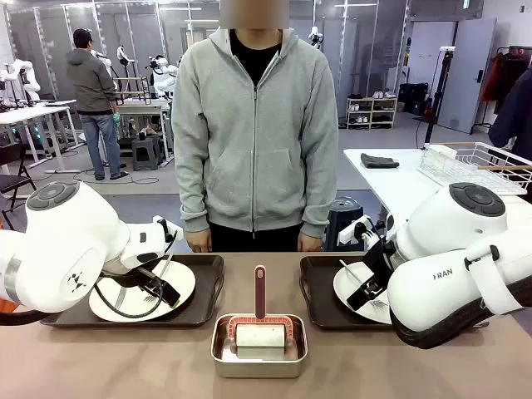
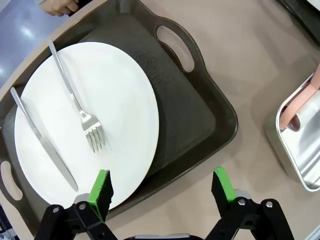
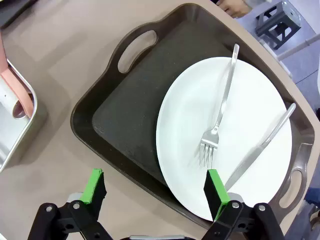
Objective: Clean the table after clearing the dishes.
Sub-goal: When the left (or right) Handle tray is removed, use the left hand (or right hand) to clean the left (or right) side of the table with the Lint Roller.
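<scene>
**Front view.** A matte tan worktop (image 1: 83, 366) is seen from the robot's side. A small steel pan (image 1: 218, 353) sits near its middle and holds a pink-handled roller (image 1: 260, 299). Just beyond the pan and to its left, a dark left tray (image 1: 212, 287) carries a white left plate (image 1: 181, 281). Just beyond the pan and to its right, a right tray (image 1: 314, 291) carries a right plate (image 1: 347, 287). A person in a grey hoodie (image 1: 253, 125) stands beyond the pan at the far edge. Farther off, right of the pan, a white side table with a wire rack (image 1: 478, 162) is seen in a bright workshop with a grey floor.

**Left wrist view.** The left end effector (image 2: 162, 187) is released and hovers with its jaws wide. One green pad is over the left plate's edge and the other over bare worktop. A fork (image 2: 80, 107) and a knife (image 2: 42, 135) lie loose on the plate.

**Right wrist view.** The right end effector (image 3: 155, 187) is likewise released. The right tray's rim runs between its pads.

The dishes are judged not yet cleared. Each rim should be straddled squarely, gripped firmly and lifted level, so that nothing slides.
</scene>
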Tool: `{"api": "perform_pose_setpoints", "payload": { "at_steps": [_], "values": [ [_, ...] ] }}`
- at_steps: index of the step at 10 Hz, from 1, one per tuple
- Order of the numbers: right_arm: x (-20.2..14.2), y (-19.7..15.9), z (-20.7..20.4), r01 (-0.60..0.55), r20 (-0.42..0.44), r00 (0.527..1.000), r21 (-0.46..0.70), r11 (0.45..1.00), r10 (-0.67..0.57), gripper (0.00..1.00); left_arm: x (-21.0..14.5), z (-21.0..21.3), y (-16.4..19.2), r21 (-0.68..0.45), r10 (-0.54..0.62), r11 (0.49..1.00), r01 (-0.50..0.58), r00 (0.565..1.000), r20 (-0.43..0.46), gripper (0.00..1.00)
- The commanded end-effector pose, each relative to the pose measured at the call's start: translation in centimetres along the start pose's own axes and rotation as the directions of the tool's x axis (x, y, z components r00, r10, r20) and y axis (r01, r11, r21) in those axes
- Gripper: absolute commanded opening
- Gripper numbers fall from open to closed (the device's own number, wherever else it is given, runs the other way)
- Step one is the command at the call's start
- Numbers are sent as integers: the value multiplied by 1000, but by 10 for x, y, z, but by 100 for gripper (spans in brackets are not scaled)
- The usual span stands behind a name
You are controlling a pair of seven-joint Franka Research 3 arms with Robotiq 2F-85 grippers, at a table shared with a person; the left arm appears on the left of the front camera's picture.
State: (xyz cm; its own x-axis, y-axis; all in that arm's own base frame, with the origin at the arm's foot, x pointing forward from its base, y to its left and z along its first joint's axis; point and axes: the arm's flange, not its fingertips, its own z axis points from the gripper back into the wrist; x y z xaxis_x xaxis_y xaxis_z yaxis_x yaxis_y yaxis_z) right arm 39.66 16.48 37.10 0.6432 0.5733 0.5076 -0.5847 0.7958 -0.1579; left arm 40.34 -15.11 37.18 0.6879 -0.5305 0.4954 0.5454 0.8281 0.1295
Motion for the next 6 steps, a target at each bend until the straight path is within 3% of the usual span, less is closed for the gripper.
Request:
{"api": "perform_pose_setpoints", "payload": {
  "at_steps": [1,6],
  "values": [
    [0,0,0,0,0,1000,0,1000,0,100,0,0,0,0,0,1000,0,1000,0,100],
    [0,0,0,0,0,1000,0,1000,0,100,0,0,0,0,0,1000,0,1000,0,100]
  ]
}}
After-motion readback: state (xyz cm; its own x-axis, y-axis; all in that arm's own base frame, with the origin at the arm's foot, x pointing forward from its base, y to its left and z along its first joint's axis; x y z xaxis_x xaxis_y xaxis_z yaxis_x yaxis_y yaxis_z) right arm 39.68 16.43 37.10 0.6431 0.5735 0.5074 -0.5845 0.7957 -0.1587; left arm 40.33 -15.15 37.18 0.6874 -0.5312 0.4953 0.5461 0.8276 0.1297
